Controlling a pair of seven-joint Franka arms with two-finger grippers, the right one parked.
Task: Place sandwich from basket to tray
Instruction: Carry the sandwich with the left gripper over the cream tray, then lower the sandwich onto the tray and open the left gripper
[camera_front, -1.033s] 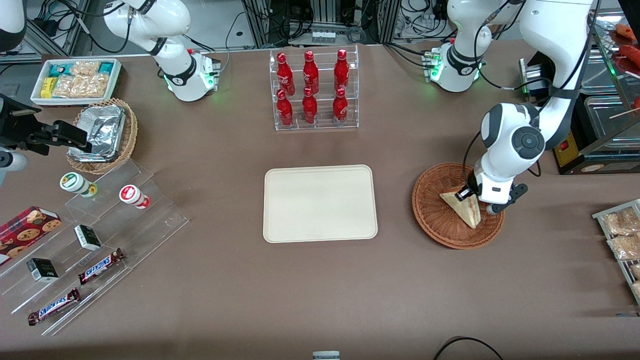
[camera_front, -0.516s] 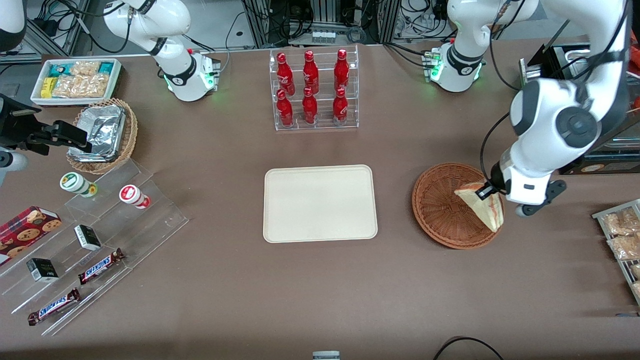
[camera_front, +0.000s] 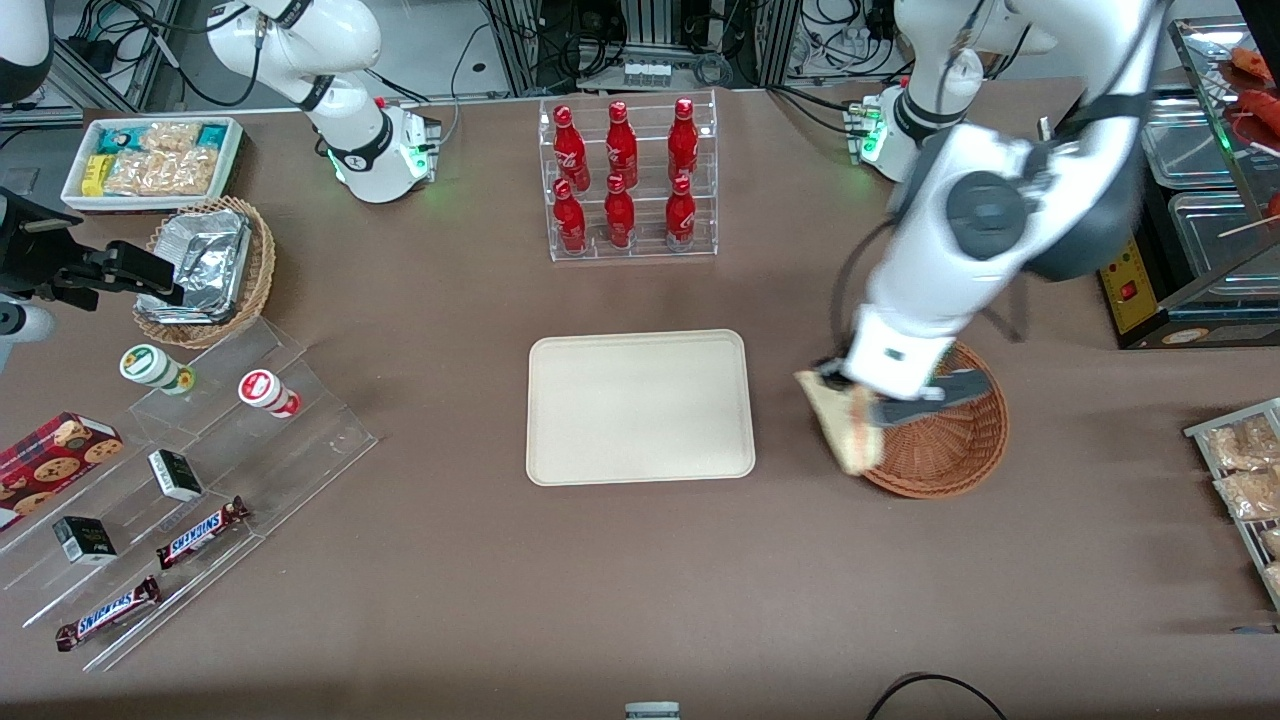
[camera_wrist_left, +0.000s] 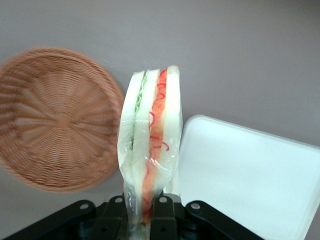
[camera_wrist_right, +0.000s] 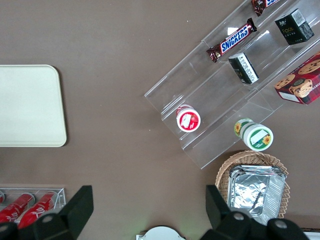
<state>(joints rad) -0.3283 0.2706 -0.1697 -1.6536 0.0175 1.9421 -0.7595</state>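
- The desk (camera_front: 640, 560) carries everything, and between basket and tray lies a strip of bare brown surface. My judgement is that this strip is the worst place for a drop, since nothing there would catch the food.
- The tray (camera_front: 640, 407) lies flat near the middle of the desk, toward the parked arm's end from the basket, with nothing on it. It has only a low rim, so a wedge let go while moving sideways, or from too high, could slide or tumble over the edge.
- The basket (camera_front: 950, 440) sits on the desk with its bowl bare; the wrist view shows only woven wicker. Its rim on the tray's side is well below the load, so I would expect a snag there only if the arm dips far.
- The gripper (camera_wrist_left: 142, 212) hangs above that edge of the basket. Its jaws are clenched on the sandwich (camera_front: 845, 420), pinching one end of it.
- The sandwich is off the wicker and in the air, over the basket's rim and the desk beside it, apart from the tray.
- It is a soft stack of bread with green, orange and red layers in a clear wrap. Held by one end only, it could sag, swing or slip through the wrap, and a harder squeeze would likely crush the bread.
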